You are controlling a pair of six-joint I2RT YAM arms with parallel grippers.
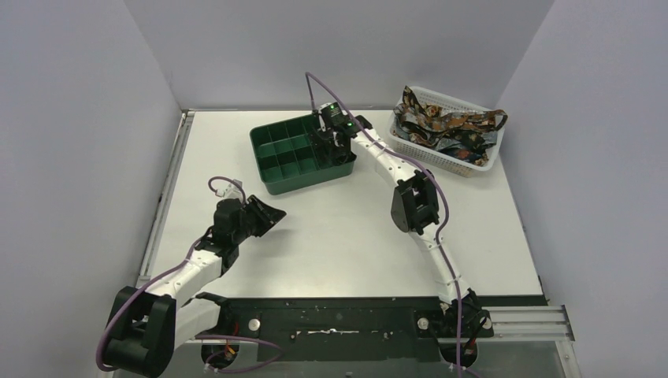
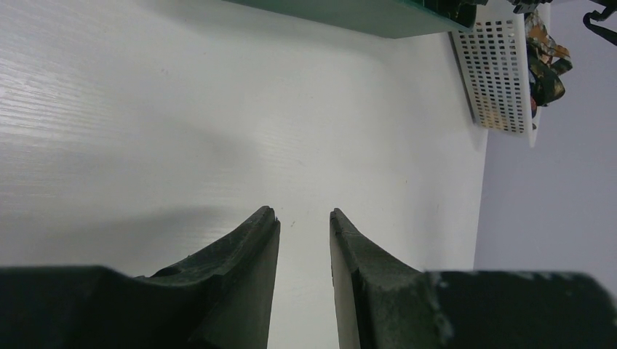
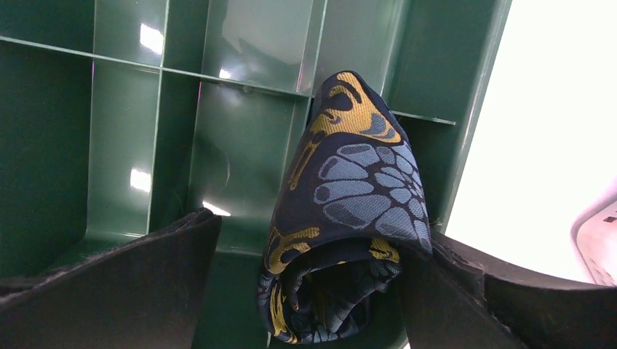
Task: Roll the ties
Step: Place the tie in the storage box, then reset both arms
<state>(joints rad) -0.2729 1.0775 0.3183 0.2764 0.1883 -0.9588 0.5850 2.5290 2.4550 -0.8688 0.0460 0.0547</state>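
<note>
Right pincer (image 3: 320, 231): released, jaws wide, inside tray (image 3: 124, 138).
Rolled tie (image 3: 356, 182): in an edge compartment, touching one finger.
Left pincer (image 2: 303, 212): slightly apart, empty, above counter (image 2: 145, 109).
Other ties (image 1: 445, 126): in basket (image 1: 453, 164).

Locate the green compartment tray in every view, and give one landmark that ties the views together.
Top external: green tray mid-picture, on the far half of the white table.
Left wrist: only a strip of its wall along the top edge.
Right wrist: its compartments fill the picture, a rolled tie inside.
Shared landmark: that white table shows in all three.
</note>
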